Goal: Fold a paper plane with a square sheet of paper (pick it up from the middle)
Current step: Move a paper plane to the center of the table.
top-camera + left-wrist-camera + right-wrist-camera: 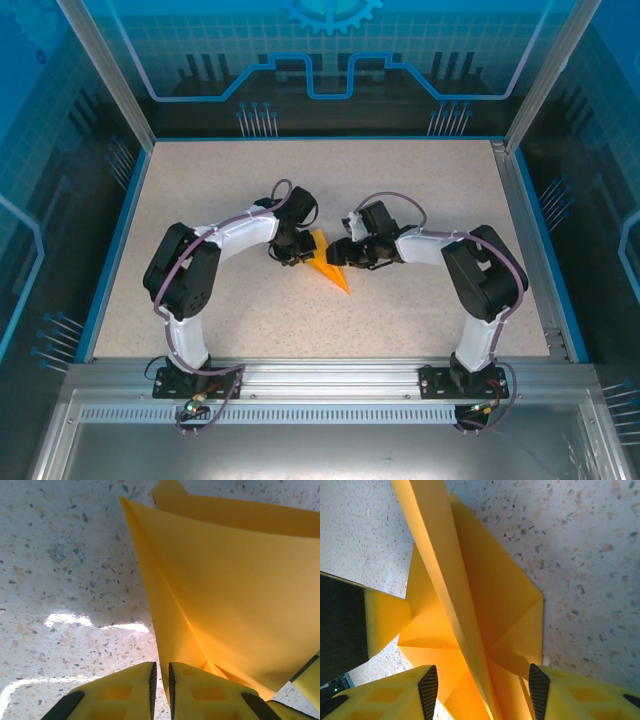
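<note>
We look down on the speckled table (420, 300), where the left arm (230, 235) and the right arm (440, 248) both bend in from the table's near edge to meet at its middle. At the table's middle sits the paper plane (328, 268), a creased orange-yellow dart with its tip aimed at the table's near edge and its centre fold standing up off the tabletop. The left gripper (161, 685) is drawn together to a thin slit, closing on an edge of the paper. The right gripper (484, 687) stands apart, its black-padded fingers (428, 692) on either side of the raised fold without gripping it.
</note>
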Robot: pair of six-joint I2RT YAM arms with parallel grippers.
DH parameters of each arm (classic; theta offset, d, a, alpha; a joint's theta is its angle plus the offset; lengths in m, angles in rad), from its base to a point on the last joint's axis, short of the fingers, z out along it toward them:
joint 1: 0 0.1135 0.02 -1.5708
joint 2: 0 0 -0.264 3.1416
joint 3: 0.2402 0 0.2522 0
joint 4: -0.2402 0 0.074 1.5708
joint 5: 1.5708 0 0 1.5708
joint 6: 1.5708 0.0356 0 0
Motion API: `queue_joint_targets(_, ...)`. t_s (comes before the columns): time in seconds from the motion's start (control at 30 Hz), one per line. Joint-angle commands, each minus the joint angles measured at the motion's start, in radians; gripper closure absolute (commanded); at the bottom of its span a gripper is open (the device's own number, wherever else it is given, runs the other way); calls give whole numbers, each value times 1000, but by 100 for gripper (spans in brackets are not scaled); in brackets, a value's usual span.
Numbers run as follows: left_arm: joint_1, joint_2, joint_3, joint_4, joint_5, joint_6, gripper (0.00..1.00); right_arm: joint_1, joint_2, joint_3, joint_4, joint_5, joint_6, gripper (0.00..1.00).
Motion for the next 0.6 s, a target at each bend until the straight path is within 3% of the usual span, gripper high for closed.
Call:
queue_joint_targets(0.0, 6, -17, -15, -8, -1, 26, 85, 19, 31, 33, -21, -24, -31, 46)
queue_joint_targets(0.57, 7, -34, -58, -5, -33, 38, 93, 68, -6, 55, -100, -12, -89, 45)
